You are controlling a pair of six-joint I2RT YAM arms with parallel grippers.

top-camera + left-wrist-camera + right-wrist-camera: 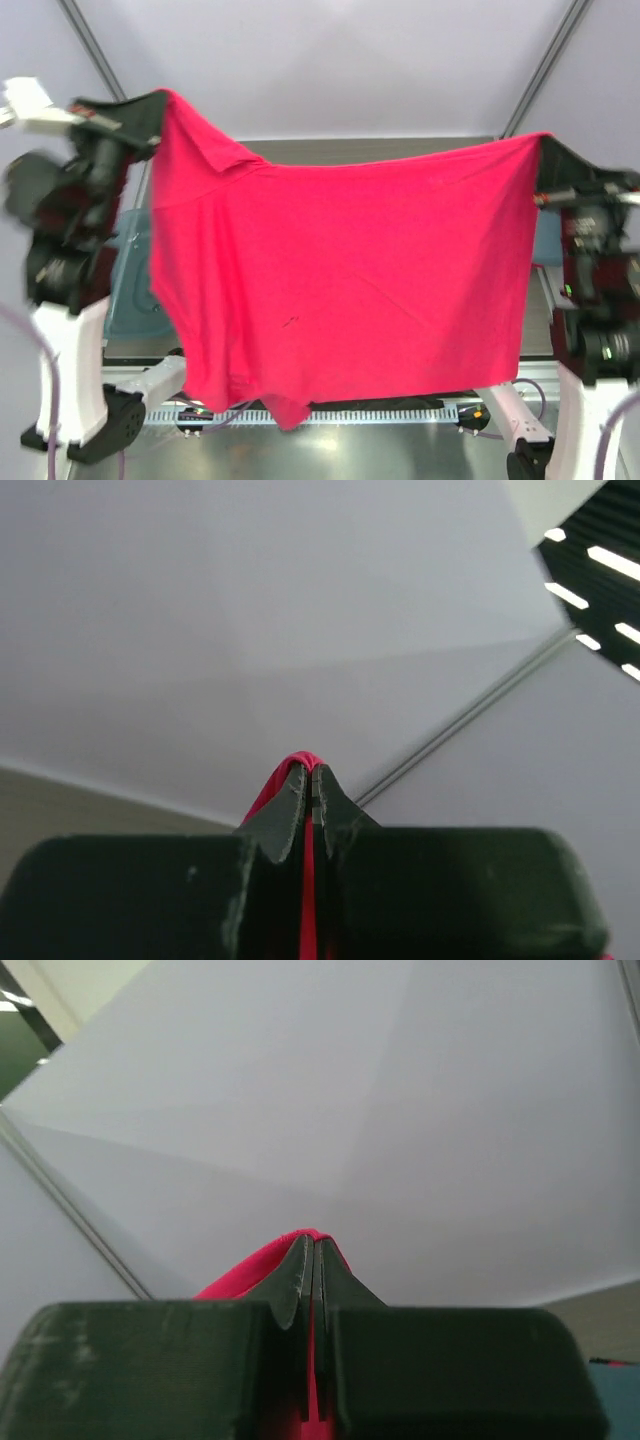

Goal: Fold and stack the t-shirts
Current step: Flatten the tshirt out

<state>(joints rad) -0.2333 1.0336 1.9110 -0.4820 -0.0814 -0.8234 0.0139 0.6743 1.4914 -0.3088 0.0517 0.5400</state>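
A bright pink-red t-shirt point(340, 280) hangs spread out in the air between both arms, high above the table, and hides most of it. My left gripper point(158, 102) is shut on its upper left corner; the left wrist view shows the red cloth point(298, 768) pinched between the closed jaws. My right gripper point(541, 141) is shut on its upper right corner; the right wrist view shows the cloth point(262, 1258) in the closed jaws. The shirt's lower edge hangs down to the front rail. The other t-shirts are mostly hidden.
A translucent blue plastic bin point(130, 285) sits on the table at the left, partly behind the shirt. A strip of table point(400, 148) shows beyond the shirt's top edge. The metal front rail point(400, 412) runs below the hem.
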